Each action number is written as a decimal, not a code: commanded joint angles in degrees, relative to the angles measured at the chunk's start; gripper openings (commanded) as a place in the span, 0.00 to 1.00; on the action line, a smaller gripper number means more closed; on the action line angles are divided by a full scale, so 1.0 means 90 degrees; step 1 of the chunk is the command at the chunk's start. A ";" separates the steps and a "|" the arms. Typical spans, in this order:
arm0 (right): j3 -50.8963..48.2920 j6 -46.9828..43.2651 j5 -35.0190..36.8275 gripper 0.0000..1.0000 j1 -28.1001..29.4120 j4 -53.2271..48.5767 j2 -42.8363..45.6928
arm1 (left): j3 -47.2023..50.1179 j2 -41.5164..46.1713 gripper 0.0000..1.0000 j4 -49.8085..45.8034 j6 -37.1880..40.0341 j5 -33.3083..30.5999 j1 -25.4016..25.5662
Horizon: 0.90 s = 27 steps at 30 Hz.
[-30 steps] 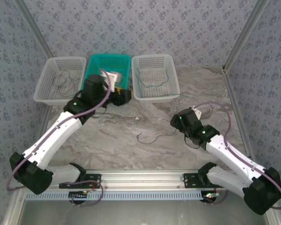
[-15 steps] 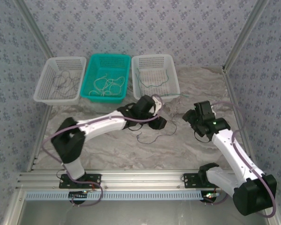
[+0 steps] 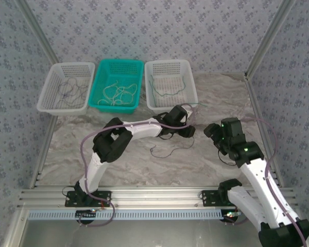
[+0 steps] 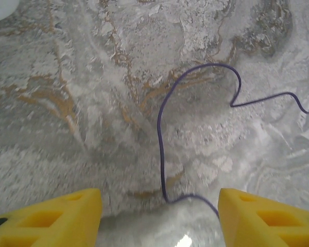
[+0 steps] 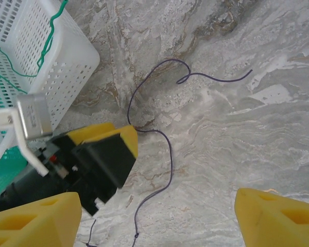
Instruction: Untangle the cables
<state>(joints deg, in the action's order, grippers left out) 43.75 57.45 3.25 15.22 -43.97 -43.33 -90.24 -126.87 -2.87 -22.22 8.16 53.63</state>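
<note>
**Loose purple wire on the worktop, both hands open above it**

One hair-thin dark purple wire [image 3: 164, 154] [image 4: 158, 134] [image 5: 171, 170] lies loose and curled on the grey marbled worktop [image 3: 118, 159], near the middle and just in front of the right-hand white mesh basket [image 3: 188, 77] [image 5: 67, 56]. It is clear of every other wire.

The left hand [image 3: 187, 131] [image 4: 159, 216] [image 5: 116, 139] hangs over the wire's middle. Its yellow fingers [image 4: 67, 216] are spread, and the wire runs between them without being pinched. The right hand [image 3: 215, 131] [image 5: 159, 216] sits just right of the left one, with its yellow fingers [image 5: 36, 221] wide apart and holding nothing.

At the far edge three baskets stand in a row:
- The right white one holds a thin green wire [image 3: 167, 92] [image 5: 46, 46].
- The teal plastic basket [image 3: 113, 109] in the middle holds pale yellowish wires [image 3: 116, 92].
- The left white mesh basket [image 3: 62, 110] holds dark wires [image 3: 69, 90].
</note>
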 commanded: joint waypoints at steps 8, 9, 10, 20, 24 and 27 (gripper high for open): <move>0.0036 0.0100 0.0075 0.80 -0.0041 -0.0421 0.0174 | -0.0548 -0.0637 0.35 -0.0044 -0.0214 0.0215 -0.0006; 0.0044 0.0073 0.0050 0.80 -0.0044 -0.0430 0.0180 | -0.0554 -0.0649 0.28 -0.0091 -0.0225 0.0206 -0.0005; 0.0062 0.0052 -0.0004 0.80 -0.0034 -0.0430 0.0186 | -0.0586 -0.0641 0.21 -0.0176 -0.0227 0.0210 -0.0010; 0.0673 -0.1143 -0.1285 0.80 -0.0035 -0.1456 0.0101 | -0.0233 0.0326 0.00 -0.0328 -0.0109 0.0220 -0.0047; 0.1005 -0.1358 -0.1828 0.80 -0.0030 -0.1644 0.0009 | -0.0143 0.1023 0.00 -0.0456 0.0068 0.0187 -0.0100; 0.1219 -0.1240 -0.2206 0.80 -0.0029 -0.1322 0.0003 | -0.0024 0.1625 0.00 -0.0556 0.0185 0.0100 -0.0184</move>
<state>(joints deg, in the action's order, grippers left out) 51.99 47.88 -11.14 15.22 -55.35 -43.29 -90.45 -119.33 -7.38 -22.55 9.58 52.86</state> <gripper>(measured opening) 0.802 0.062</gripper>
